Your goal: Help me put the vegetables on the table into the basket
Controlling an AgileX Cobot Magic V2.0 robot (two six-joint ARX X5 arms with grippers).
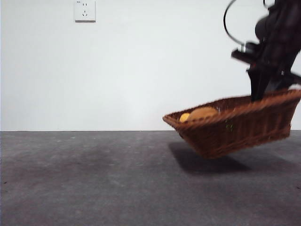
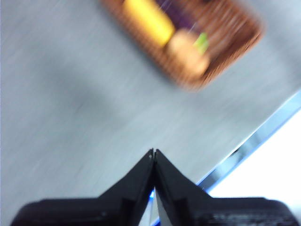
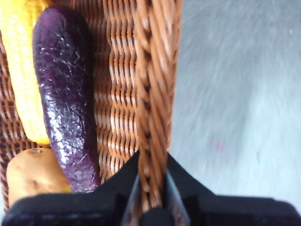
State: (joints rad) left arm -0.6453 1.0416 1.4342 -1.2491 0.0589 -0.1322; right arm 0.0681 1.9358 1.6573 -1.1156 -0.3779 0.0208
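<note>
Right hand (image 3: 151, 188) clamped on the braided rim of the basket (image 1: 235, 127), one jaw inside the wall, one outside. In the front view the basket is at right of frame, lifted off the table (image 1: 94, 179) and tilted, its right end higher, shadow beneath. All three vegetables are inside: potato (image 1: 203, 113) and corn (image 1: 184, 117) peek over the rim at the low end; in the right wrist view the eggplant (image 3: 66, 94) lies between corn and wall, touching the potato. Left hand (image 2: 154, 155) pinched closed, holding nothing, over bare table well apart from the basket. Wall socket (image 1: 85, 10) upper left.
</note>
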